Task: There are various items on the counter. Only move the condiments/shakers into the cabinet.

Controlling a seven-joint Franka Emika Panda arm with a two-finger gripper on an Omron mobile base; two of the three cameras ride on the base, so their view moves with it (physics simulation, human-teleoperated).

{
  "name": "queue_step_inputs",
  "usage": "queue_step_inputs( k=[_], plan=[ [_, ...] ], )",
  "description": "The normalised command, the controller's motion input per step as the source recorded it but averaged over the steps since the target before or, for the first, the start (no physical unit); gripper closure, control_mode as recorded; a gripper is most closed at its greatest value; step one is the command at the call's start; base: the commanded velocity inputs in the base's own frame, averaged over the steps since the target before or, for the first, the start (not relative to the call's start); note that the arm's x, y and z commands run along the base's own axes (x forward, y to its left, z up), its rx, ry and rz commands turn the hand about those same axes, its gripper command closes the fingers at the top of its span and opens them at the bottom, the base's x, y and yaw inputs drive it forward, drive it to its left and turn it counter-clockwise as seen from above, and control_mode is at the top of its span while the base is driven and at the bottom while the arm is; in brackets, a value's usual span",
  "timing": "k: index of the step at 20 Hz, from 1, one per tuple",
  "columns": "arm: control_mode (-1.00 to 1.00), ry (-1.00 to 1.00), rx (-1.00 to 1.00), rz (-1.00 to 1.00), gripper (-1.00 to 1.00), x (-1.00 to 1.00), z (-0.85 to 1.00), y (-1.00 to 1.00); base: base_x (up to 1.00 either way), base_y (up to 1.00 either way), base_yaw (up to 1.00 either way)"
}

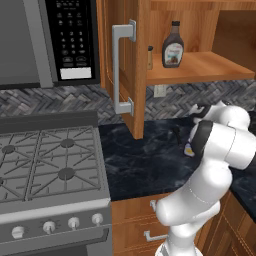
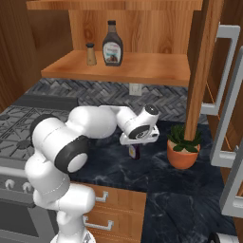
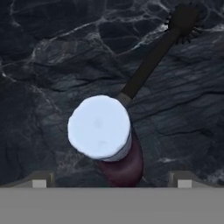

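Note:
The tan shaker and the brown syrup bottle stand on the cabinet shelf, the syrup bottle to the right of the shaker. The small dark bottle with a pale cap stands upright on the black counter. My gripper hangs open straight above it, one fingertip on each side, not touching. From the right base view the gripper sits low over the bottle. The bottle peeks out beside my forearm.
A thin dark brush-like object lies on the counter just beyond the bottle. The plant in an orange pot stands to the right. The open cabinet door with its silver handle hangs left of the shelf. The gas stove lies to the left.

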Motion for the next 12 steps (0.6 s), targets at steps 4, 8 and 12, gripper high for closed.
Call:
queue_step_inputs(
  k=[4, 8, 12],
  plan=[
    [-1.00, 0.00, 0.00, 0.02, -1.00, 0.11, -0.04, 0.02, 0.00, 0.00, 0.00],
    [-1.00, 0.00, 0.00, 0.02, -1.00, 0.14, -0.04, 0.02, 0.00, 0.00, 0.00],
    [-1.00, 0.00, 0.00, 0.02, -1.00, 0.09, -0.07, 0.06, 0.00, 0.00, 0.00]
  ],
)
